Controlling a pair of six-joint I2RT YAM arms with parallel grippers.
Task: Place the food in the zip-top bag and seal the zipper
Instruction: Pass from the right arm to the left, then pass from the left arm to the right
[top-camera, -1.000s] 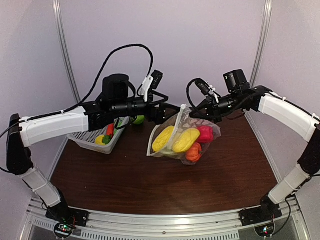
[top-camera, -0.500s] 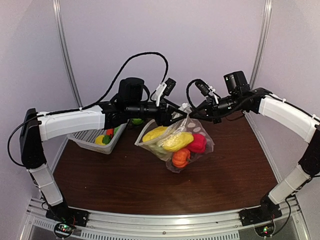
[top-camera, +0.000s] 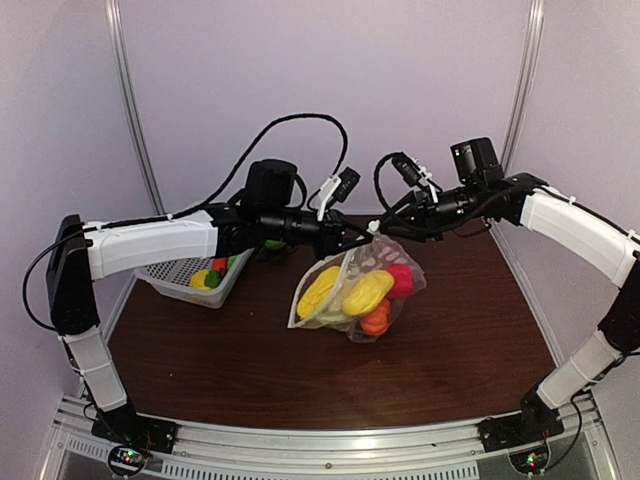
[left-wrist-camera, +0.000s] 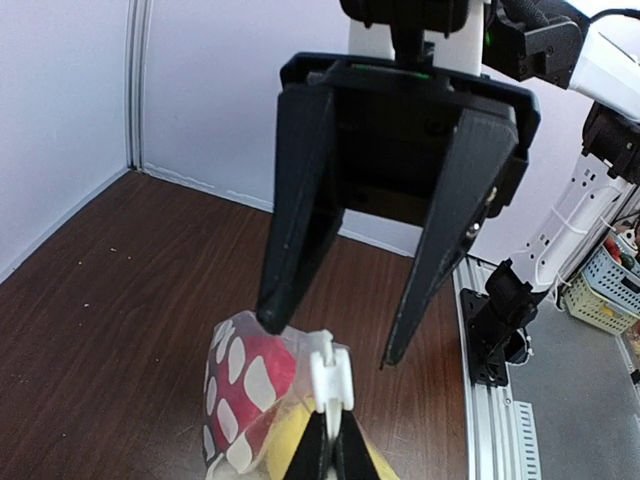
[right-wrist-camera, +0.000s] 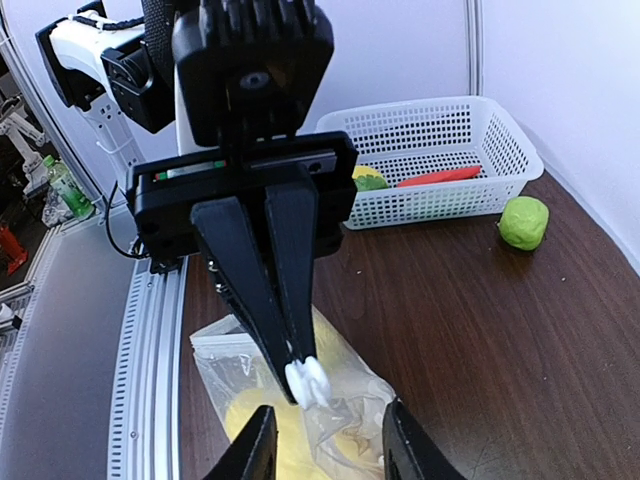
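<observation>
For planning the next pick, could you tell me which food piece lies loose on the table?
The round green piece beside the white basket; the others are in the basket or bag.

From overhead the left arm (top-camera: 150, 245) covers a corner of the white mesh basket (top-camera: 180, 278) and nearly all of a green toy (top-camera: 273, 243). The toys (top-camera: 210, 276) in the basket include a long red one and a yellow one. Whether the zip-top bag (top-camera: 355, 295) has its mouth pressed shut I can't make out. The left wrist view cuts the bag and the left gripper (left-wrist-camera: 326, 455) off at its bottom edge. The right wrist view does likewise to the right gripper (right-wrist-camera: 330, 412).
</observation>
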